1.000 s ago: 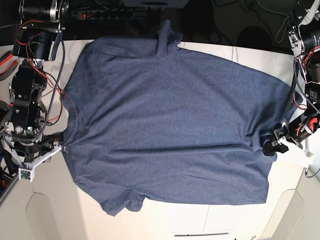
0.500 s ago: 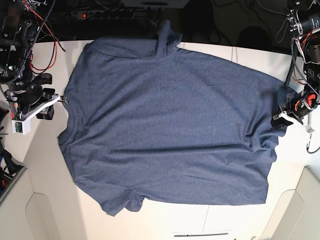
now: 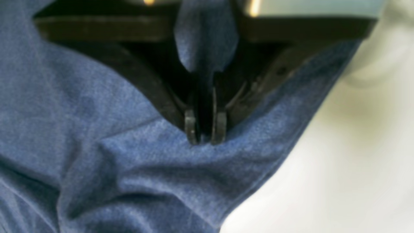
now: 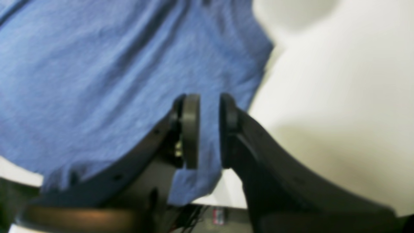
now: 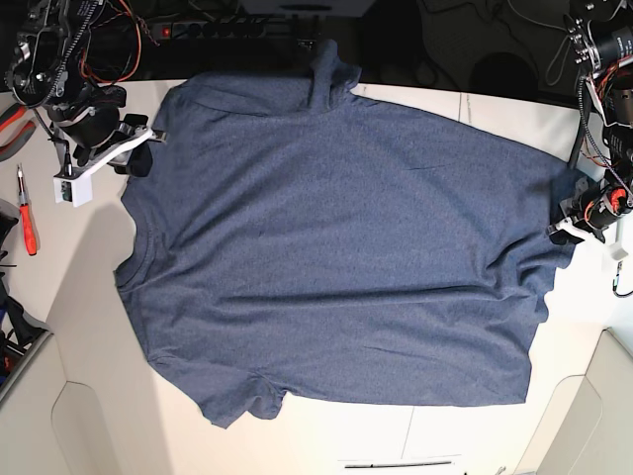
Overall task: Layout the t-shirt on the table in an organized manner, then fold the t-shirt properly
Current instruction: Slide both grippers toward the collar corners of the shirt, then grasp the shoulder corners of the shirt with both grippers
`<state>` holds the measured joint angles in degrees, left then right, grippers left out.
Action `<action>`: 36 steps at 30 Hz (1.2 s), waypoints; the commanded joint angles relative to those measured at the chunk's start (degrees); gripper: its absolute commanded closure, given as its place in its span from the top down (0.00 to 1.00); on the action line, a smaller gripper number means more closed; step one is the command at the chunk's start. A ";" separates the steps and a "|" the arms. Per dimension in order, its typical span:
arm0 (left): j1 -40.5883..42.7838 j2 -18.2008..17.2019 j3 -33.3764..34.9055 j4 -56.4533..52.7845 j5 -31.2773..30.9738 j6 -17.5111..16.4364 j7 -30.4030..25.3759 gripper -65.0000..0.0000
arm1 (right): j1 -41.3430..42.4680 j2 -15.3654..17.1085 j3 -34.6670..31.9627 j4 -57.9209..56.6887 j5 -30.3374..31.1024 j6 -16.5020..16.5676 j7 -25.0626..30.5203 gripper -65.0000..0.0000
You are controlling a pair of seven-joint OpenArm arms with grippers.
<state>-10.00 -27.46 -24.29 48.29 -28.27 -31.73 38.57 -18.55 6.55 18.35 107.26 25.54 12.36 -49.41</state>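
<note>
The navy t-shirt (image 5: 336, 247) lies spread on the off-white table (image 5: 89, 336). Its collar is at the left and its hem at the right, and no lettering shows. One sleeve (image 5: 331, 59) hangs over the far edge. My left gripper (image 5: 566, 226) is at the hem's far corner. In the left wrist view the left gripper (image 3: 205, 136) is shut on a pinched ridge of t-shirt (image 3: 97, 129). My right gripper (image 5: 153, 137) is at the far shoulder edge. In the right wrist view the right gripper (image 4: 209, 113) has its jaws a narrow gap apart over the cloth's (image 4: 97, 64) edge. I cannot tell whether they pinch it.
A red-handled screwdriver (image 5: 28, 213) lies at the table's left edge. A power strip (image 5: 208, 28) and cables sit beyond the far edge. Bare tabletop shows beside the hem (image 3: 355, 161) and beside the shoulder (image 4: 339, 97). Raised white panels stand at the near corners (image 5: 593, 416).
The right arm slid along the shirt's left edge from the collar up to the far shoulder. The left gripper moved along the hem toward the far side and closed on the cloth.
</note>
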 commanded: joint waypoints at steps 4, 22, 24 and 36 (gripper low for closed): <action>1.14 -0.96 -1.38 0.52 -7.43 -5.86 -0.52 0.11 | -1.70 -0.39 0.39 1.03 1.31 1.64 0.50 0.16; 6.91 -3.87 -21.57 3.89 -25.59 -8.27 3.76 0.35 | -3.23 -0.83 3.61 -4.20 1.22 5.46 6.23 0.40; 7.69 -3.82 -21.57 5.03 -25.57 -8.27 3.78 0.35 | -3.21 -1.03 3.61 -7.69 1.05 5.46 7.45 0.40; 8.13 -3.85 -21.57 5.55 -25.53 -8.27 4.55 0.35 | -2.91 -1.03 3.61 -18.12 6.34 6.29 7.10 0.39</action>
<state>-1.43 -29.69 -45.71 52.77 -52.56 -39.11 43.72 -21.12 5.26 21.91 89.17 32.64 19.09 -39.99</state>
